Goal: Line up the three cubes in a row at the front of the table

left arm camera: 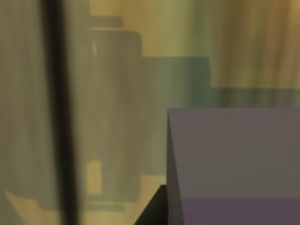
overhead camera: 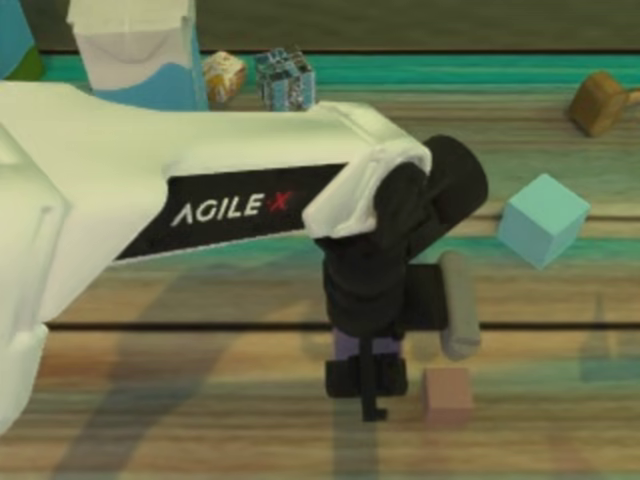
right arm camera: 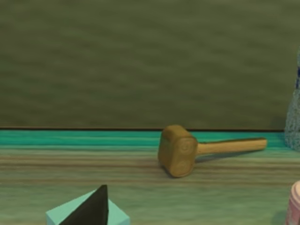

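Note:
My left gripper (overhead camera: 367, 388) points straight down over the front middle of the table (overhead camera: 200, 420), shut on the pale lilac cube (overhead camera: 352, 346), which peeks out under the wrist. In the left wrist view the lilac cube (left arm camera: 234, 164) fills the corner, with one dark fingertip (left arm camera: 157, 208) against its side. The small pink-brown cube (overhead camera: 447, 392) rests just right of the gripper, close but apart. The large light cyan cube (overhead camera: 543, 218) sits farther back at the right. The right arm is outside the top view; its gripper (right arm camera: 93, 211) is too.
A wooden mallet (overhead camera: 600, 100) (right arm camera: 180, 150) lies at the back right. Along the back left stand a blue-and-white carton (overhead camera: 140, 50), a small orange-and-cream cube (overhead camera: 223, 75) and a patterned puzzle cube (overhead camera: 284, 78). My left arm's white link (overhead camera: 150, 190) spans the left half.

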Robot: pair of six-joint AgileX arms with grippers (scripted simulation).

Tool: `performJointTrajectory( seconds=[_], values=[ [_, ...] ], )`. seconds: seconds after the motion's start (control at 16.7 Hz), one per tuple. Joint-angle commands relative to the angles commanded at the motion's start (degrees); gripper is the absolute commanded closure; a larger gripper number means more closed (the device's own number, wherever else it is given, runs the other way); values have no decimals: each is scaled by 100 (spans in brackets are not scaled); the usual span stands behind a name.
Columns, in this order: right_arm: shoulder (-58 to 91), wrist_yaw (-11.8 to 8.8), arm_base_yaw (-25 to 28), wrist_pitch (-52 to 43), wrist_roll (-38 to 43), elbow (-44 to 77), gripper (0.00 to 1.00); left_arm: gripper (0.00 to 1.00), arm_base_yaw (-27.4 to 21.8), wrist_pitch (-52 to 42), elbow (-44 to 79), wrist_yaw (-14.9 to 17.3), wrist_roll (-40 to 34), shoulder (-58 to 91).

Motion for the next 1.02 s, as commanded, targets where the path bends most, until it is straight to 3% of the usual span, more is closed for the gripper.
performJointTrajectory(
  seconds=[0.24, 0.48, 1.02],
  values=[
    [0, 0, 0, 0, 0, 0, 0, 100, -32, 697, -416, 1, -6, 301],
    [0, 0, 0, 0, 0, 0, 0, 100, -35, 736, -443, 0, -5, 326],
    [0, 0, 0, 0, 0, 0, 0, 32, -35, 736, -443, 0, -5, 326]
  ],
)
